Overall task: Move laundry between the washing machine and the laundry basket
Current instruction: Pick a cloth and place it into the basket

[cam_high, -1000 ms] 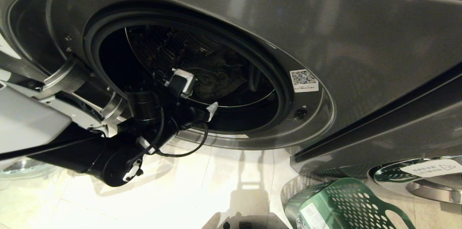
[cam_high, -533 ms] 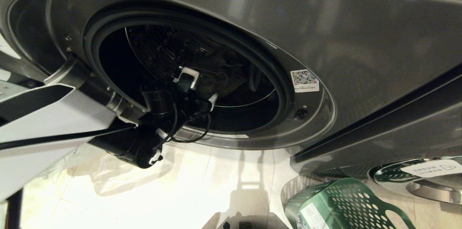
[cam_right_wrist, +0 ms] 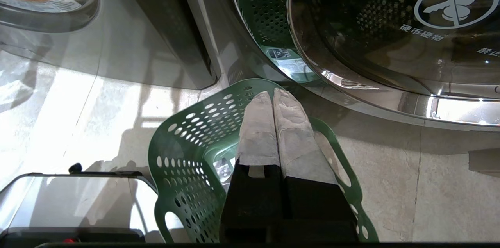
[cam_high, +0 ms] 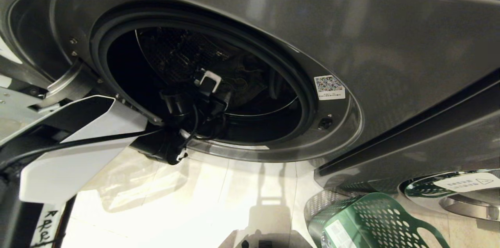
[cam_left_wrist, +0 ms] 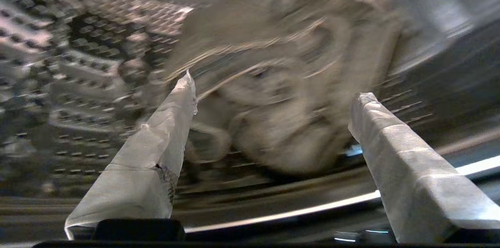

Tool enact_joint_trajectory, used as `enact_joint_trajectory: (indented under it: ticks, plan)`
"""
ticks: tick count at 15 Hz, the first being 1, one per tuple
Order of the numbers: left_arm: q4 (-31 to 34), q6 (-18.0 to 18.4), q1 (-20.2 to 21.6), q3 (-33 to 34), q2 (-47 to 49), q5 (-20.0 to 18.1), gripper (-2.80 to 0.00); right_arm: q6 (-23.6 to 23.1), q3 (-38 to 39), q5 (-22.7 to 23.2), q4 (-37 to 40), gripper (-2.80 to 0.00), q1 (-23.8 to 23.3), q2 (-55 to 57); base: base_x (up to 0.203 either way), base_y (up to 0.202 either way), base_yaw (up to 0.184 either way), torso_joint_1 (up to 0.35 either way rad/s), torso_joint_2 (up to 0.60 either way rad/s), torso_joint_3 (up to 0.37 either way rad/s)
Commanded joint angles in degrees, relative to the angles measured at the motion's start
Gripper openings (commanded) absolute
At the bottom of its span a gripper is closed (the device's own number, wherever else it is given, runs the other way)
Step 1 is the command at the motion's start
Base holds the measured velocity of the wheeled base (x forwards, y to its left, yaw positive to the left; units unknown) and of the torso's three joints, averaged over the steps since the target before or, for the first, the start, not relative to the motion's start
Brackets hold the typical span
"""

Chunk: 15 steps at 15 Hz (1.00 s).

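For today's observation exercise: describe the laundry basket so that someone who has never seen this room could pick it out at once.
Start at the grey washing machine with the open round door hole, then look down to the pale tiled floor at its foot. The laundry basket stands there, to the right. It is the only green thing, its plastic walls pierced with rows of holes.

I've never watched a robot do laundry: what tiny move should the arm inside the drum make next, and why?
Probably ease forward, then close: the left end effector is open, and the crumpled beige patterned cloth in the grey washing machine lies ahead of its fingers, not yet gripped.
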Motion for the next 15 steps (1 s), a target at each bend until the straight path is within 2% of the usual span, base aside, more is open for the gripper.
enact_joint_trajectory:
  ticks: [1,3,4,9,15]
  plan:
    - [-0.3,1.5,1.3,-1.9,2.2,-1.1,0.00,0.0,0.0,0.0,0.0,-2.80,0.0,0.0,0.000,0.000,0.000,0.000,0.00,0.000]
    - [-0.2,4.7,2.9,-3.5,3.5,-2.4,0.00,0.0,0.0,0.0,0.0,-2.80,0.0,0.0,0.000,0.000,0.000,0.000,0.00,0.000]
    - [-0.2,5.1,3.4,-3.9,4.2,-2.6,0.00,0.0,0.0,0.0,0.0,-2.80,0.0,0.0,0.000,0.000,0.000,0.000,0.00,0.000]
    - [0.0,6.6,4.3,-8.3,6.3,-2.9,0.00,0.0,0.0,0.0,0.0,-2.80,0.0,0.0,0.000,0.000,0.000,0.000,0.00,0.000]
    - [0.1,6.7,4.4,-8.9,6.8,-2.5,0.00,0.0,0.0,0.0,0.0,-2.80,0.0,0.0,0.000,0.000,0.000,0.000,0.00,0.000]
